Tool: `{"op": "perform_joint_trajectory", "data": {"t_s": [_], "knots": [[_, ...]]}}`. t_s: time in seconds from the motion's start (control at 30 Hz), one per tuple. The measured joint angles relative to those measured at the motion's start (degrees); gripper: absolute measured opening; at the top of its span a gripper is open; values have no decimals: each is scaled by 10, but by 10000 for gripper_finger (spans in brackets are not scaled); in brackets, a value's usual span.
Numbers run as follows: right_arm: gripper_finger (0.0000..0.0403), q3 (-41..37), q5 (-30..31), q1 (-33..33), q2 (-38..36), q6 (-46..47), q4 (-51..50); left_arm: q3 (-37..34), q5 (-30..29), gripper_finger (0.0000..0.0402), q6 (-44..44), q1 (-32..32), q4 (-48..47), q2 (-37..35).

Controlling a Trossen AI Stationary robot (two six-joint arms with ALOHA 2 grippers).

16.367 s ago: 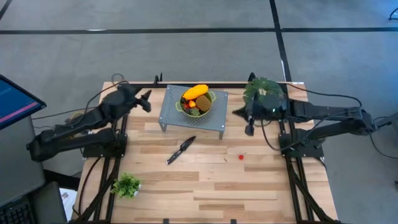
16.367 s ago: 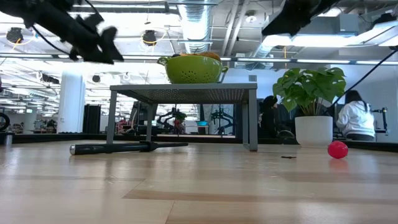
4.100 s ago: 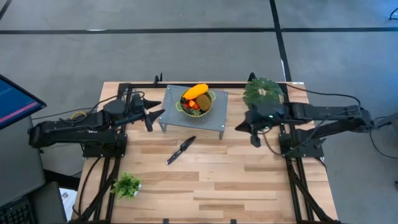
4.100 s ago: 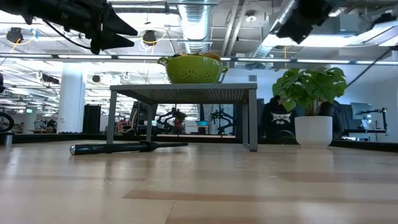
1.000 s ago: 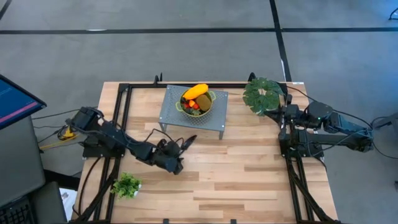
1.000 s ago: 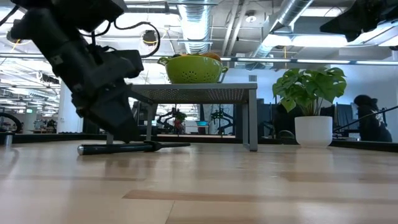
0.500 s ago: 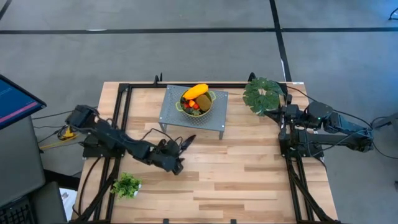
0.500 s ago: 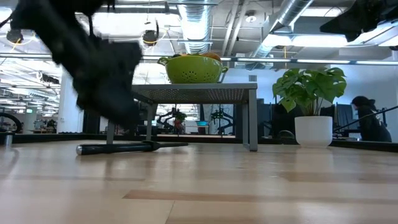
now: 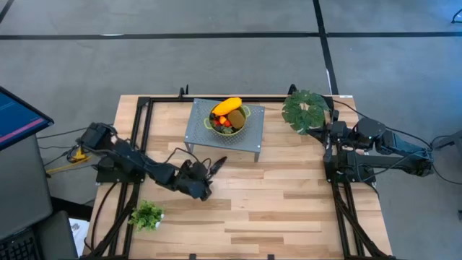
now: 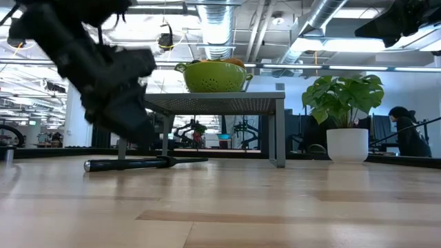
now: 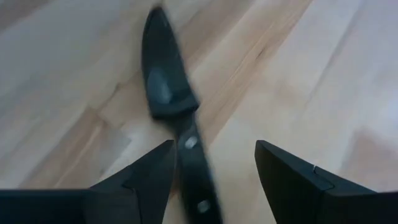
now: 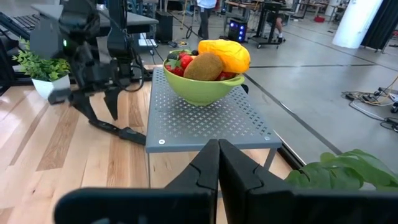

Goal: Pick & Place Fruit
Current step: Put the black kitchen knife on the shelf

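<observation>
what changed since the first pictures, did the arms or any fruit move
The left gripper came down from beside the rack to the knife, open astride its handle, not gripping. The right gripper, shut, pulled back to the plant. The red ball once on the table is gone. The bowl of fruit, rack and small plant stayed put.

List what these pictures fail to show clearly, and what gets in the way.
- Knife: left wrist view blurs it; the handle's end is cut off by the frame's edge.
- Knife handle, high view: covered by the left gripper.
- Fruit in the green bowl: low view hides it behind the bowl wall; too small to count from above.
</observation>
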Motion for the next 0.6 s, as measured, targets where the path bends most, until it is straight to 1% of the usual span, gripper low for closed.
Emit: {"op": "perform_joint_trajectory", "data": {"t_s": [0.2, 0.27, 0.43, 0.53, 0.6], "knots": [[1, 0, 0, 0, 0, 0, 0, 0, 4, 218, -15, 0, 7, 60], [1, 0, 0, 0, 0, 0, 0, 1, -7, 218, -17, -1, 13, 70], [1, 0, 0, 0, 0, 0, 0, 2, -10, 216, -17, -1, 19, 82], [1, 0, 0, 0, 0, 0, 0, 2, -11, 194, -17, 0, 18, 79], [1, 0, 0, 0, 0, 0, 0, 2, -13, 168, -17, 0, 18, 79]]}}
